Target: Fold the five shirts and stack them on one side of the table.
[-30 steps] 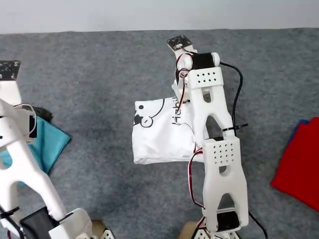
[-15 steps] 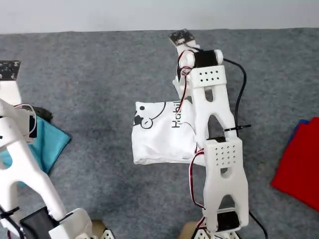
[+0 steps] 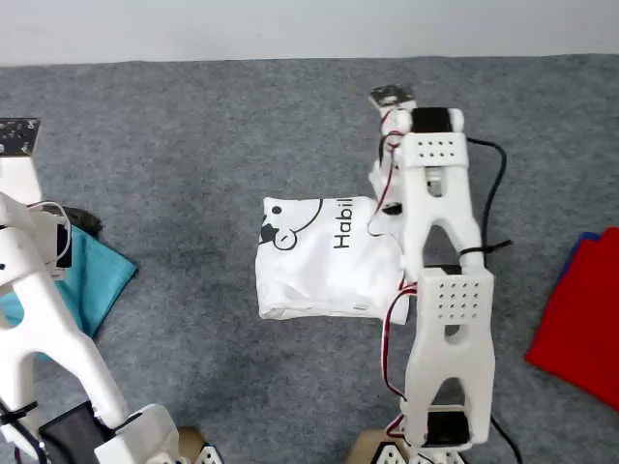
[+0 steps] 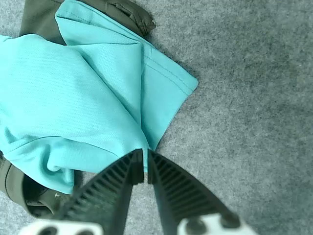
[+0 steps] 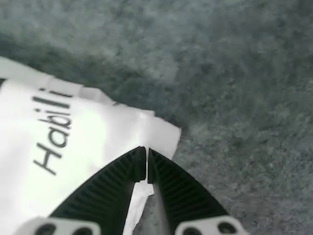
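Right in the middle of the grey worktop (image 3: pixel 193 126) sits the white shirt (image 3: pixel 319 261), already folded into a neat block, a touch longer left to right than near to far, printed side up. The right arm (image 3: pixel 440 242) stands along its right edge, and its jaws are together, tips poised over the far right corner of that block. From the wrist camera nothing shows between them, and the cloth lies flat underneath. So the white shirt lies to the left of the right jaws and slightly nearer, and this arm is clearly the closer one to it. Over at the left edge, the left arm (image 3: pixel 39 319) hangs above a teal shirt (image 4: pixel 73 98) spread on top of a dark garment (image 4: pixel 39 19). Its jaws are together too, tips right at the teal hem. Whether they pinch any fabric, I cannot tell. Far off on the right edge waits a red shirt (image 3: pixel 580 309), right against a blue garment. If the pile is meant to grow on the left, the white block has to travel leftward along its own long axis. That looks like a job for opening the right jaws and taking the right-hand edge.
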Controlling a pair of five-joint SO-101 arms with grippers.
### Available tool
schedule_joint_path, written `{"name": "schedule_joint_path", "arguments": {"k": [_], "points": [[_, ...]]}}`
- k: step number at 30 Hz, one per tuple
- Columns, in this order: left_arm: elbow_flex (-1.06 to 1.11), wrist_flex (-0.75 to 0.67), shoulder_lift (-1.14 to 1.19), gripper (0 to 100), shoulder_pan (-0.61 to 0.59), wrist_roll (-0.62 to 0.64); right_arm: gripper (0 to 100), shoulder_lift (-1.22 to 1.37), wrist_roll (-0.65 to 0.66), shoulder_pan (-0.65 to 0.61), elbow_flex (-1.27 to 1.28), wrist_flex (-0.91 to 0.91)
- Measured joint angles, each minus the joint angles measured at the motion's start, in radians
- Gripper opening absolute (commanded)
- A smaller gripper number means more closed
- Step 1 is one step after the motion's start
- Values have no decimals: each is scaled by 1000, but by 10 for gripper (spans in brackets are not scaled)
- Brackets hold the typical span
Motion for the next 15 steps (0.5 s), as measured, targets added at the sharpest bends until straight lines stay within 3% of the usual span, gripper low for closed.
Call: {"name": "schedule_joint_path", "arguments": {"k": [6,15], "points": [[20,0,0,23,0,0,9,12,0,-21,-61,38],[37,0,0,23,0,0,9,-5,0,-245,-144,55]]}}
